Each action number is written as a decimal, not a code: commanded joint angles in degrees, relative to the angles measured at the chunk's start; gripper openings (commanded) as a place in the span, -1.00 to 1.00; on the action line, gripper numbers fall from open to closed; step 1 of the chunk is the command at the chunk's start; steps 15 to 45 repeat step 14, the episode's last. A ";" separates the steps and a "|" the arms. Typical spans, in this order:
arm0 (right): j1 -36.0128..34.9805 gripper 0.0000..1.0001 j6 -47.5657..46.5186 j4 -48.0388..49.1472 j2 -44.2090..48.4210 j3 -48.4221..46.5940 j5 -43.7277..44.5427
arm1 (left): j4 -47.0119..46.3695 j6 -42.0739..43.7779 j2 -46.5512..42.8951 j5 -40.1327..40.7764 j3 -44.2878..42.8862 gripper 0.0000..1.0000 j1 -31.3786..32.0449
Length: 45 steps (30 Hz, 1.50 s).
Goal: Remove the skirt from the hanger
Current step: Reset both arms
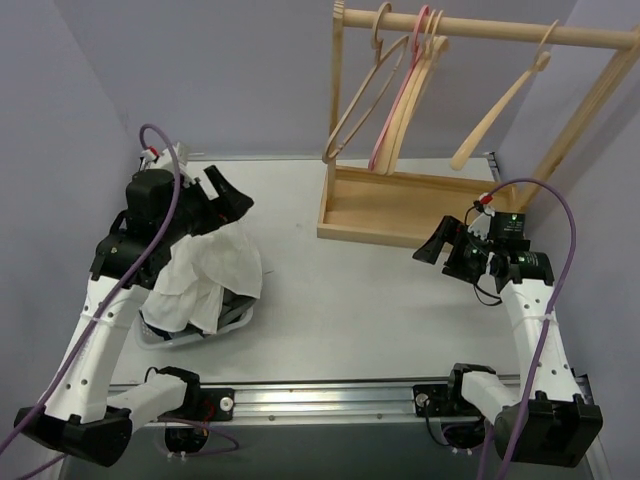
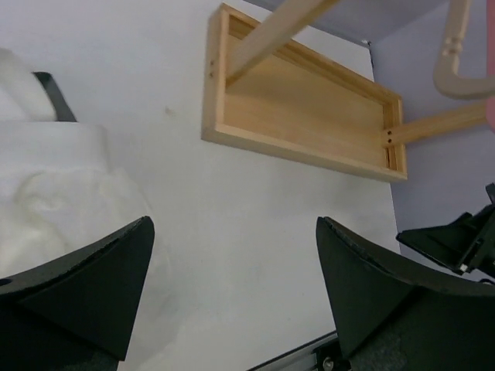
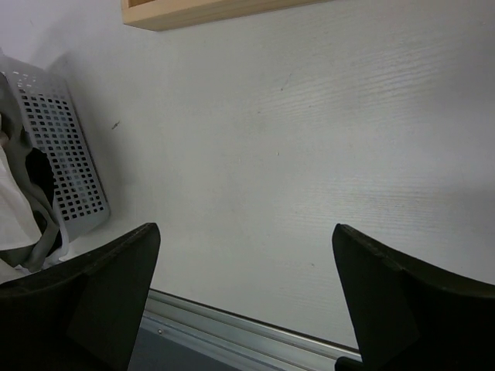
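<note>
No garment hangs on any hanger. Several pale wood hangers (image 1: pixel 365 95) and one set apart to the right (image 1: pixel 497 112) hang bare from the rail (image 1: pixel 480 28). The skirt does not show plainly. Some grey cloth (image 3: pixel 8 108) lies in the basket beside the white cloth (image 1: pixel 205 265), and I cannot tell if it is the skirt. My left gripper (image 1: pixel 228 197) hovers open over that pile, and in its wrist view the left gripper (image 2: pixel 233 224) has only bare table between its fingers. My right gripper (image 1: pixel 432 245) is open and empty above the table; the right gripper (image 3: pixel 246 229) points left across the table.
A pink hanger (image 1: pixel 400 95) hangs among the wooden ones. The rack's wooden base tray (image 1: pixel 400 205) sits at the back right and also shows in the left wrist view (image 2: pixel 302 100). The perforated grey basket (image 3: pixel 66 154) stands at the left under the left arm. Purple-grey walls close both sides.
</note>
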State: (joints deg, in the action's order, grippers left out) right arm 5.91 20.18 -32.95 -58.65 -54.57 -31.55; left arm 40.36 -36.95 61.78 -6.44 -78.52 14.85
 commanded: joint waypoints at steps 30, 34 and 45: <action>-0.20 0.89 14.69 14.48 18.11 13.60 -12.22 | -28.12 -8.48 -4.73 -19.82 19.60 0.88 21.53; -0.20 0.89 14.69 14.48 18.11 13.60 -12.22 | -28.12 -8.48 -4.73 -19.82 19.60 0.88 21.53; -0.20 0.89 14.69 14.48 18.11 13.60 -12.22 | -28.12 -8.48 -4.73 -19.82 19.60 0.88 21.53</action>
